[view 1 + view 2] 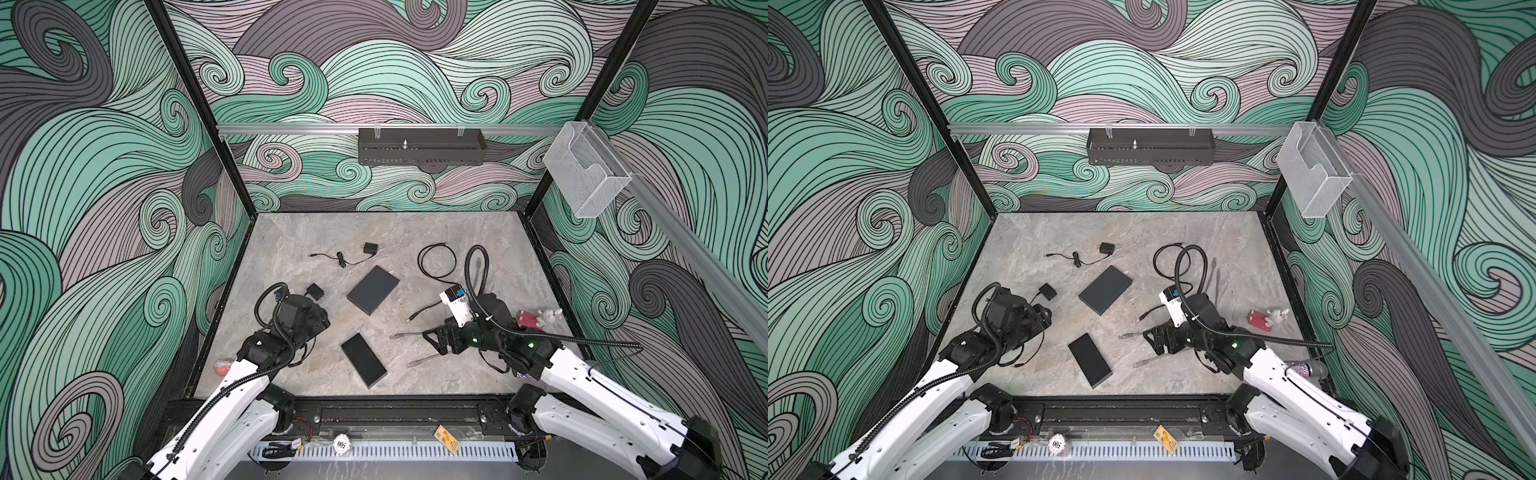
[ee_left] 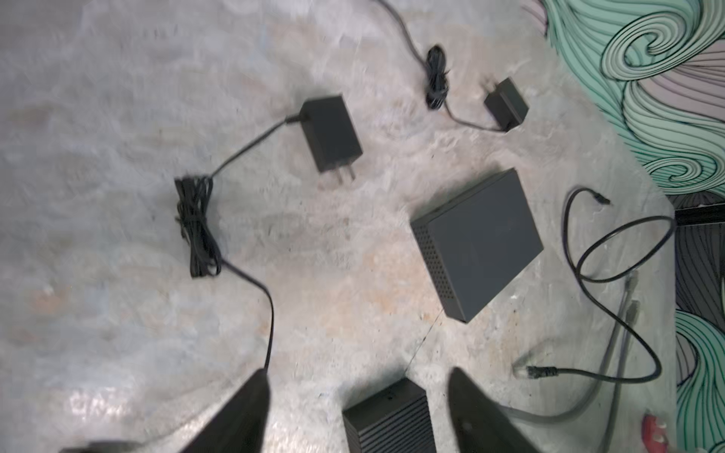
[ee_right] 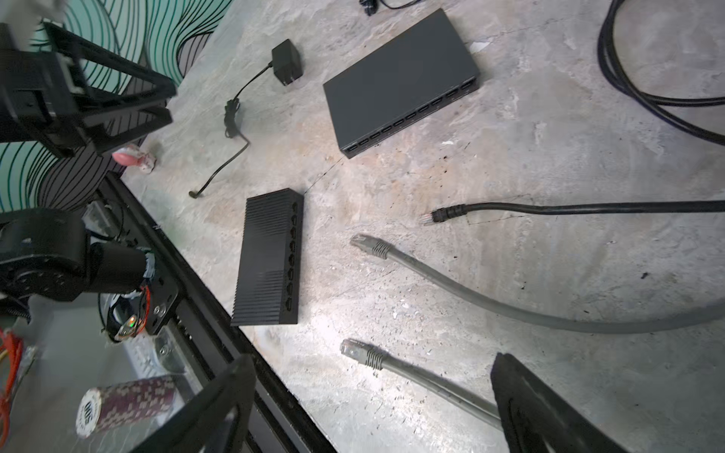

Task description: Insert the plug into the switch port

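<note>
Between the spread right fingers [image 3: 529,400], grey plug [image 3: 361,353], flat, untouched

Left arm [image 1: 249,419] & right arm [image 1: 582,374]: white shells w/ small dark screw holes, black joints, ribbed black conduit [image 1: 467,270] running along each. Right wrist has a white cam module [image 1: 455,305] w/ blue tag and green LEDs nearby. Left gripper [image 2: 357,372] & right gripper [image 3: 372,359] fingers are black, triangular.

Ribbed black switch [image 3: 270,259] lies flat, port row facing a grey-cabled plug [image 3: 368,246] and a second grey plug [image 3: 359,352], both lying loose nearby, uninserted. Larger smooth switch [image 3: 400,78] lies flat beyond, ports unoccupied.
</note>
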You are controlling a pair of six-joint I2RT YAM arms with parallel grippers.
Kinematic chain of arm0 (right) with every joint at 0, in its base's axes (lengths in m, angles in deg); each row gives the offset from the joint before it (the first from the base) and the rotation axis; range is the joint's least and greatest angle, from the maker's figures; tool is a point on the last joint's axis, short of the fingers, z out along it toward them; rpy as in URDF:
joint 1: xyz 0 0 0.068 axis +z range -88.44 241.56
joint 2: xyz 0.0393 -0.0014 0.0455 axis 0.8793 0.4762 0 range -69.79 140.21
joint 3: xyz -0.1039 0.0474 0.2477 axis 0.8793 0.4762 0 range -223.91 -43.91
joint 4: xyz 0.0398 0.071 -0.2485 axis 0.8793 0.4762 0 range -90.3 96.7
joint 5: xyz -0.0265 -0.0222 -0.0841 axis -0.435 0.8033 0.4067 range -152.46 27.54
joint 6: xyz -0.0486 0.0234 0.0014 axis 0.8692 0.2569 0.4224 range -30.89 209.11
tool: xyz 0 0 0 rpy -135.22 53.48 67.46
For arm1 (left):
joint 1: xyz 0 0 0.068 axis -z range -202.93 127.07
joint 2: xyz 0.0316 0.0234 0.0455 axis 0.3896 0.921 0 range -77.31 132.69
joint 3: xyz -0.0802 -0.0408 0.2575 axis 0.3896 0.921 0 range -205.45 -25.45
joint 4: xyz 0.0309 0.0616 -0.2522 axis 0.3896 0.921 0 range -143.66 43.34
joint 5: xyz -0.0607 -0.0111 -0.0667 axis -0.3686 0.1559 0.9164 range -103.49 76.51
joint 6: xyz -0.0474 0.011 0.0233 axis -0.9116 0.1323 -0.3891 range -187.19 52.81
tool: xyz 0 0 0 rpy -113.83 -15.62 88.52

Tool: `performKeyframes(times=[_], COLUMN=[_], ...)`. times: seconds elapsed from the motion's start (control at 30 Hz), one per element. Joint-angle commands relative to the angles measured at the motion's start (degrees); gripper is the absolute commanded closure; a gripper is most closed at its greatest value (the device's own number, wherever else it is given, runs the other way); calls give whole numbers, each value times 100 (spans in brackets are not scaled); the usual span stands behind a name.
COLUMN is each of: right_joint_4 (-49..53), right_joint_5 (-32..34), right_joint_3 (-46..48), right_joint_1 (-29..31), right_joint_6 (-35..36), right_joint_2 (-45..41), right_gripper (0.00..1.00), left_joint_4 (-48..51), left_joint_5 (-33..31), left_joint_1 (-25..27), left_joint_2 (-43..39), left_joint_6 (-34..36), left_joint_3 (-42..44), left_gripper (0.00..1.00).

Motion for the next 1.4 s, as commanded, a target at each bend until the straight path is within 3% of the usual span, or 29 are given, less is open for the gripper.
performKeyframes(times=[0.0, 0.13, 0.33, 0.57, 0.83, 1.0, 1.27, 1.37], right_joint_4=[-29, -9, 167, 168, -107, -549, -451, -344], right_joint_5=[-37, -120, -78, -154, -250, -358, -386, -318], right_joint_3=[182, 271, 365, 643, 741, 842, 947, 1036], right_joint_1=[46, 46, 47, 48, 51, 55, 55, 55], right_joint_6=[42, 22, 4, -107, -192, -319, -338, -336], right_joint_2=[-226, -332, -614, -874, -780, -597, -701, -890], right_gripper=[5, 5, 5, 5, 5, 4, 4, 3], left_joint_4=[839, 684, 982, 765, 883, 1026, 447, 126], left_joint_5=[589, 716, 357, 126, -110, -475, -683, -449], left_joint_1=[-6, -6, 13, 67, 261, 337, 337, 371], left_joint_2=[29, 39, 320, 725, 606, 713, 1548, 1592], left_joint_6=[-465, -246, 127, 317, 320, 468, 658, 607], left_joint_3=[400, 642, 458, 388, 60, -39, 311, 430], left_gripper=[51, 54, 51, 57, 42, 41, 55, 71])
